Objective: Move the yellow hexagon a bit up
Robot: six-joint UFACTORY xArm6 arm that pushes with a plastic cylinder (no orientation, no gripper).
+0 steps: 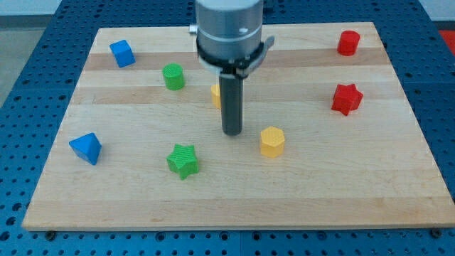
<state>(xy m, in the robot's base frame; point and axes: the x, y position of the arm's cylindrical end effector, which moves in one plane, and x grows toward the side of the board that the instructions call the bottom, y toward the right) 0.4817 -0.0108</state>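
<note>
The yellow hexagon [271, 141] sits on the wooden board [234, 192] a little right of the middle. My tip [232, 133] is just to the hexagon's left and slightly above it in the view, with a small gap between them. A second yellow block [215, 94] is mostly hidden behind my rod; its shape cannot be made out.
A green cylinder [173, 76] and a blue cube [121, 53] lie at the upper left. A blue triangle block [86, 148] and a green star [183, 161] lie at the lower left. A red cylinder-like block [348, 43] and a red star [346, 98] lie at the right.
</note>
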